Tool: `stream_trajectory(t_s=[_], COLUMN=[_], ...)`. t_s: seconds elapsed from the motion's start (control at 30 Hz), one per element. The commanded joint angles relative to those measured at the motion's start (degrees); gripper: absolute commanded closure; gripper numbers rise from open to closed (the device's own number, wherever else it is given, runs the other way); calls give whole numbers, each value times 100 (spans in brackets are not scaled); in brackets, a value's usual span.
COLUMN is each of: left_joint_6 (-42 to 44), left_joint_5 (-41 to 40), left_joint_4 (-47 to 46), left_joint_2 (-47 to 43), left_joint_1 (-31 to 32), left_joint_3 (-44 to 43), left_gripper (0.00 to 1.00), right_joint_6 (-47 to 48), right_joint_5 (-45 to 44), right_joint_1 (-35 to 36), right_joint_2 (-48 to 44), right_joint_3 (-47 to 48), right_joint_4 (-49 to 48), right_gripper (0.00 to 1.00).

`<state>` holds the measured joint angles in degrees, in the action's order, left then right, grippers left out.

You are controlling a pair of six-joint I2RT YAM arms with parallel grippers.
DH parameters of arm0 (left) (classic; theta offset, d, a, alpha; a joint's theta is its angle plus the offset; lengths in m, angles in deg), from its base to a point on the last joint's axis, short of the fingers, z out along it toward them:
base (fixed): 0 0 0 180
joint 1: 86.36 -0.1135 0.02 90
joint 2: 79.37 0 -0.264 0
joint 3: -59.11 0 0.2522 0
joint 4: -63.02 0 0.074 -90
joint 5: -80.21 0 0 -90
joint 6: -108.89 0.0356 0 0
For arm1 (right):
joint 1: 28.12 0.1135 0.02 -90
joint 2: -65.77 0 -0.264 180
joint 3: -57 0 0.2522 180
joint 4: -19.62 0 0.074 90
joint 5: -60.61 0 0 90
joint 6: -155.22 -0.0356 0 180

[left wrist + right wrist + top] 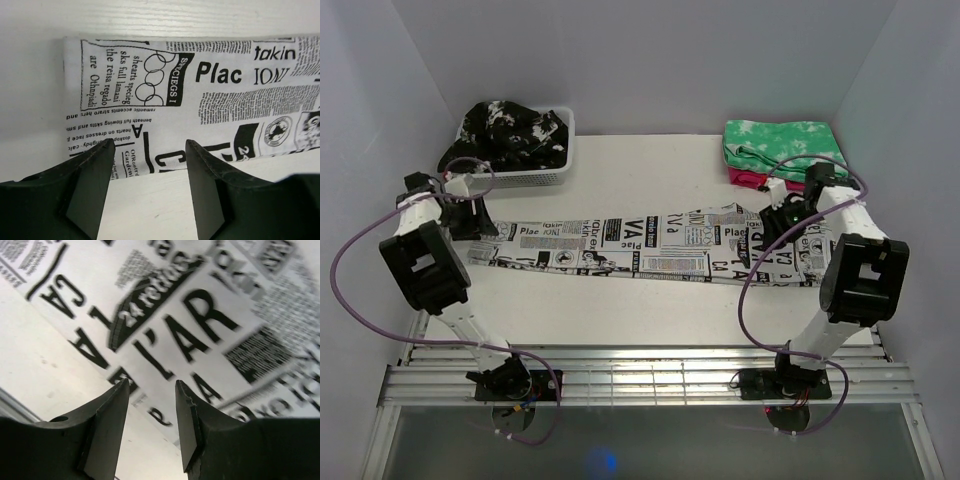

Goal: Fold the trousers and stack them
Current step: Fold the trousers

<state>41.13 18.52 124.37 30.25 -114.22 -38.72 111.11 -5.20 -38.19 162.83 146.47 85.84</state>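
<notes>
Newspaper-print trousers (pixel 640 248) lie flat in a long band across the middle of the white table (pixel 650 310), one end under each arm. The left gripper (pixel 150 147) hangs over the left end's near edge, fingers spread and empty. The right gripper (pixel 151 387) is likewise parted and empty above the right end's near edge. The cloth looks thin, light and floppy, likely to sag, so pinching both ends at the edge, through every layer, seems best.

The left arm (pixel 425 262) and right arm (pixel 860 275) pair white links with blocky black housings. A purple cable (pixel 334 265) loops along each. The left pincer (pixel 150 145) and right pincer (pixel 151 385) have matte black, wedge-shaped fingers (pixel 95 185).
</notes>
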Motion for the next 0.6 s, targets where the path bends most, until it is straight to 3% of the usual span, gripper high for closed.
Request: stream_trajectory(t_s=[0.0,0.17,0.37,0.57], left_joint_6=[-939,-1292,-1011,-1055], left_joint_5=[578,938,632,982], left_joint_4=[-144,-364,-742,-909], left_joint_2=[-318,-284,260,894], left_joint_1=[-413,-1141,-1328,-1319], left_joint_3=[285,479,532,698], left_gripper=[30,24,23,23], right_joint_6=[-405,-651,-669,-537], right_joint_5=[499,491,438,237], right_joint_1=[338,725,848,848], right_joint_2=[156,129,217,226], right_joint_3=[-398,-688,-829,-996], right_joint_4=[27,-263,-360,-360], right_gripper=[52,52,53,53])
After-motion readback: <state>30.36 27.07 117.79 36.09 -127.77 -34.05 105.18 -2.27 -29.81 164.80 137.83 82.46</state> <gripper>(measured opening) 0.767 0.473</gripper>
